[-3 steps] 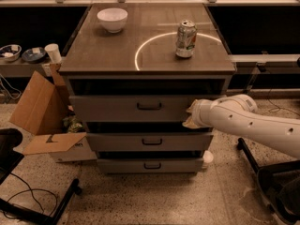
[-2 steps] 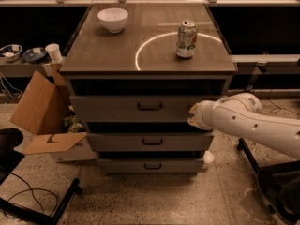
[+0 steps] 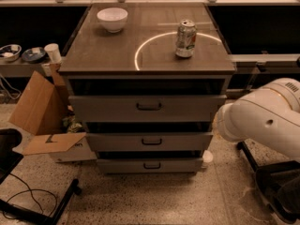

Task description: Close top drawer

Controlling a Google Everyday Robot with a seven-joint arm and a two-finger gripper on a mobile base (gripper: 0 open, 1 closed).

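The claw (image 3: 221, 123), its spread impossible to tell, has slipped from the front of the top drawer (image 3: 149, 108) to its right edge, leaving the drawer seemingly still ajar beneath the surface (image 3: 117, 50).

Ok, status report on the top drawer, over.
Gripper at the right end of the top drawer. Drawer looks partly out, dark gap above its front. Nothing visible blocking it.

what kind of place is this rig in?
Probably a robotics lab or workshop: a grey drawer cabinet on speckled floor, an open cardboard box and loose cables beside it. The gripper is at the right end of the top drawer.
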